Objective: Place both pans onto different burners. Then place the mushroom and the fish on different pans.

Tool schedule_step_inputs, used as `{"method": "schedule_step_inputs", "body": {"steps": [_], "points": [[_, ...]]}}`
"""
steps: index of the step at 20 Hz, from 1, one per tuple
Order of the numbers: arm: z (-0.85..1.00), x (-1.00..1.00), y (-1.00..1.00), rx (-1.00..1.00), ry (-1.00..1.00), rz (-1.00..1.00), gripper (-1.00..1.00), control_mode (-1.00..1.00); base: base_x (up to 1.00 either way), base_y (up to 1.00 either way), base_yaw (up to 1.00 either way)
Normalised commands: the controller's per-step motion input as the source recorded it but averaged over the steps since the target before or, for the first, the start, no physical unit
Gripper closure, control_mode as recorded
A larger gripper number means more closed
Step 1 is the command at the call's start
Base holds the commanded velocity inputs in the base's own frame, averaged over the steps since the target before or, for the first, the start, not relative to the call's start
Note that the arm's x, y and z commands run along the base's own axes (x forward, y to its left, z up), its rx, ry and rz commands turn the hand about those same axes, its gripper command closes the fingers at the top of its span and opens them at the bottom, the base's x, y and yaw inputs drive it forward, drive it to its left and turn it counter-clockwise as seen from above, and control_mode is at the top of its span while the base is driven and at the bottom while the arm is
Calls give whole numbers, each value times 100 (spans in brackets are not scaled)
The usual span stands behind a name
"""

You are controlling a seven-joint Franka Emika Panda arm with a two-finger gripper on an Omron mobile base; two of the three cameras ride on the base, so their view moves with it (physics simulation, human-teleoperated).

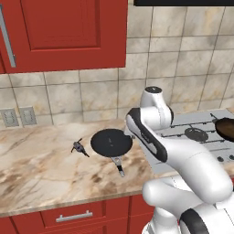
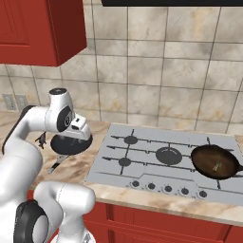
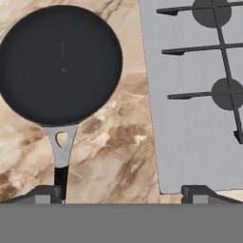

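The claw (image 3: 121, 192) hangs above the marbled beige stone table (image 1: 41, 178), its two dark tips spread wide and gripping nothing.

The wide flat black round frying pan (image 3: 60, 64) lies on the table ahead of the claw and toward its left tip. Its thin grey metal handle (image 3: 61, 152) runs back toward the claw, and the dark handle end sits just beside the left tip; contact cannot be confirmed.

The silver-grey cooktop (image 3: 190, 142) lies ahead of the right tip, its near corner close to that tip. Two small black round burners (image 3: 227, 93) under thin black grates are seen there. The flat pan is beside the cooktop, not on it.

The deeper dark brown round frying pan (image 2: 214, 161) rests at the far end of the cooktop, well apart from the claw, beside the large middle burner (image 2: 168, 154).

The tiny dark grey-blue spiky fish (image 1: 79, 147) lies on the table just beyond the flat pan, on the side away from the cooktop.
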Motion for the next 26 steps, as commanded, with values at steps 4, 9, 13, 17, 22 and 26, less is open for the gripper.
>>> {"method": "schedule_step_inputs", "body": {"steps": [4,9,13,17,22,26], "points": [[-27,0,15,0,0,0,-100,-100,0,0,0],[-31,0,11,0,0,0,-100,-100,0,0,0],[-28,0,29,0,3,0,-100,-100,0,0,0],[-26,0,32,0,2,0,-100,-100,0,0,0],[-17,0,32,0,5,0,-100,-100,0,0,0],[-12,0,30,0,5,0,-100,-100,0,0,0]]}}
